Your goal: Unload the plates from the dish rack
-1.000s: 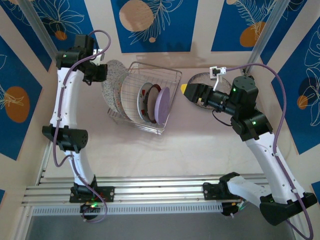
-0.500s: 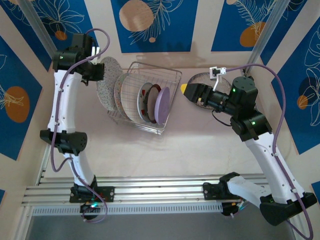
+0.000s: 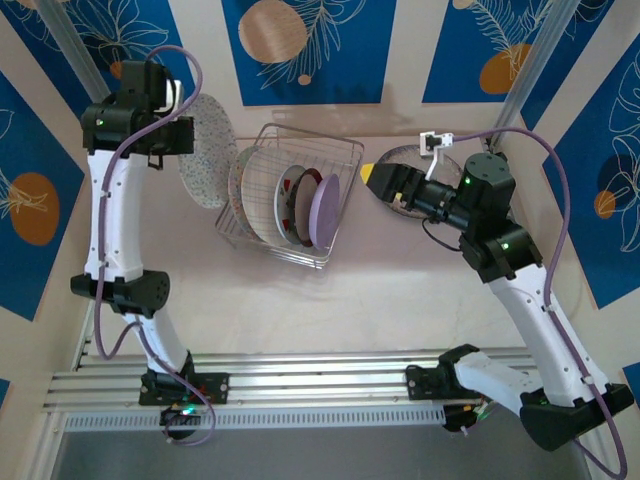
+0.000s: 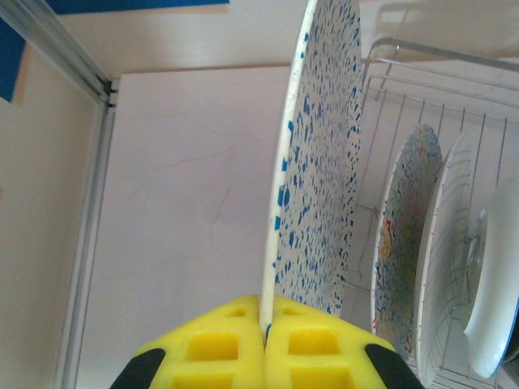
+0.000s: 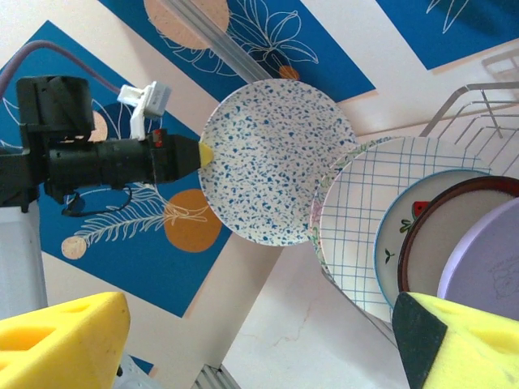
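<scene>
Top external view: dish rack (image 3: 352, 160) sits centre, with the grid plate (image 3: 262, 195) and lilac plate (image 3: 325, 212) standing on edge inside. Speckled plate (image 3: 205, 150) hangs upright just left of the rack, its rim clenched by the left gripper (image 4: 264, 312). Right gripper (image 5: 259, 340) gapes wide and empty, right of the rack.

Glossy speckled plate (image 4: 320, 162), shiny thin metal wire dish rack (image 3: 310, 135), matt pale tabletop (image 3: 380, 285).

A pale pinkish table (image 3: 330, 300) is stretching out between beige walls, which are carrying blue panels (image 3: 400, 50) with white leaf drawings and orange circles. Silver rails (image 3: 320, 375) are running along its near edge, and a metal post (image 3: 75, 50) is showing at the far left corner.
</scene>
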`<state>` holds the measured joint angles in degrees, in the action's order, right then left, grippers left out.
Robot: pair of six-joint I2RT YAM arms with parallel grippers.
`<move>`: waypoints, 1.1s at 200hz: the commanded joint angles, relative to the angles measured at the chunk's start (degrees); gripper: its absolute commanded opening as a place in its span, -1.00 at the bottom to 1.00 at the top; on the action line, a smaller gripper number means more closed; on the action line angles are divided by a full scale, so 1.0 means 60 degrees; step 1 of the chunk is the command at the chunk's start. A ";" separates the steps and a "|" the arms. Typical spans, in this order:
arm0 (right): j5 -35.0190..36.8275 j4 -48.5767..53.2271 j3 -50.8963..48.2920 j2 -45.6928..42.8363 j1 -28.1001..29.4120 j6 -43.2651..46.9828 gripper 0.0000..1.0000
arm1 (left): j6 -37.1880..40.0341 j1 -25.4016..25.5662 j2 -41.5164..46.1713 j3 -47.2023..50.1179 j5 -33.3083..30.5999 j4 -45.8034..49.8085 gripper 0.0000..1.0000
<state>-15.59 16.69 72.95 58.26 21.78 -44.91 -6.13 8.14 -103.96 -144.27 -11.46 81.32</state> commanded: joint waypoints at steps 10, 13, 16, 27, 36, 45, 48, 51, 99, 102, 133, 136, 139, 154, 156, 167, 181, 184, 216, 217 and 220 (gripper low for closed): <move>0.0260 -0.0337 0.0224 0.0318 0.0106 -0.0346 0.75 | -0.0381 -0.0088 0.0588 -0.0360 -0.0694 -0.1208 -1.00; 0.0286 -0.0328 0.0243 0.0348 0.0113 -0.0351 0.75 | -0.0397 -0.0083 0.0597 -0.0360 -0.0731 -0.1262 -1.00; 0.0355 -0.0289 0.0288 0.0373 0.0119 -0.0384 0.77 | -0.0410 -0.0083 0.0611 -0.0360 -0.0780 -0.1320 -1.00; 0.0465 -0.0240 0.0386 0.0459 0.0137 -0.0435 0.79 | -0.0421 -0.0085 0.0655 -0.0374 -0.0951 -0.1482 -1.00; 0.0529 -0.0179 0.0479 0.0534 0.0142 -0.0468 0.80 | -0.0411 -0.0083 0.0664 -0.0376 -0.1064 -0.1589 -1.00; 0.0597 -0.0131 0.0587 0.0598 0.0149 -0.0514 0.81 | -0.0390 -0.0083 0.0647 -0.0451 -0.1152 -0.1629 -1.00; 0.0613 -0.0130 0.0610 0.0622 0.0149 -0.0538 0.82 | -0.0398 -0.0083 0.0625 -0.0490 -0.1182 -0.1629 -1.00; 0.0617 -0.0141 0.0628 0.0642 0.0149 -0.0555 0.82 | -0.0397 -0.0083 0.0607 -0.0535 -0.1195 -0.1618 -1.00; 0.0738 -0.0688 0.0725 0.1130 0.0250 -0.1199 0.84 | -0.0670 -0.0085 0.0724 -0.0638 -0.0967 -0.2230 -1.00; 0.0752 -0.0731 0.0734 0.1161 0.0263 -0.1233 0.84 | -0.0694 -0.0085 0.0742 -0.0649 -0.0950 -0.2274 -1.00; 0.0907 -0.1147 0.0867 0.1597 0.0353 -0.1688 0.86 | -0.1184 -0.0083 0.0855 -0.0631 -0.0507 -0.2621 -1.00; 0.0914 -0.1162 0.0896 0.1650 0.0362 -0.1708 0.86 | -0.1228 -0.0083 0.0858 -0.0619 -0.0450 -0.2656 -1.00; 0.0935 -0.1173 0.0921 0.1722 0.0381 -0.1735 0.86 | -0.1286 -0.0083 0.0876 -0.0592 -0.0397 -0.2699 -1.00; 0.1022 -0.1309 0.1030 0.1935 0.0427 -0.1879 0.87 | -0.1598 -0.0083 0.1032 -0.0294 -0.0125 -0.3081 -1.00; 0.1037 -0.1344 0.1038 0.1957 0.0435 -0.1895 0.86 | -0.1644 -0.0086 0.1059 -0.0241 -0.0096 -0.3139 -1.00; 0.1106 -0.1470 0.1095 0.2129 0.0479 -0.2000 0.87 | -0.1859 -0.0083 0.1178 -0.0039 0.0026 -0.3388 -1.00; 0.1167 -0.1671 0.1131 0.2338 0.0501 -0.2126 0.86 | -0.2081 -0.0088 0.1183 -0.0037 0.0180 -0.3527 -1.00; 0.1177 -0.1705 0.1129 0.2387 0.0514 -0.2158 0.87 | -0.2127 -0.0092 0.1171 -0.0050 0.0226 -0.3553 -1.00; 0.1282 -0.2160 0.1174 0.2936 0.0552 -0.2582 0.87 | -0.2583 -0.0086 0.1086 -0.0115 0.0553 -0.3649 -1.00; 0.1282 -0.2178 0.1173 0.2956 0.0556 -0.2595 0.87 | -0.2597 -0.0084 0.1091 -0.0120 0.0558 -0.3650 -1.00; 0.1305 -0.2244 0.1178 0.3024 0.0572 -0.2618 0.87 | -0.2629 -0.0083 0.1085 -0.0125 0.0586 -0.3662 -1.00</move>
<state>-9.34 7.42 77.84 74.13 24.64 -57.69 -17.87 8.10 -98.85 -144.35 -10.76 64.95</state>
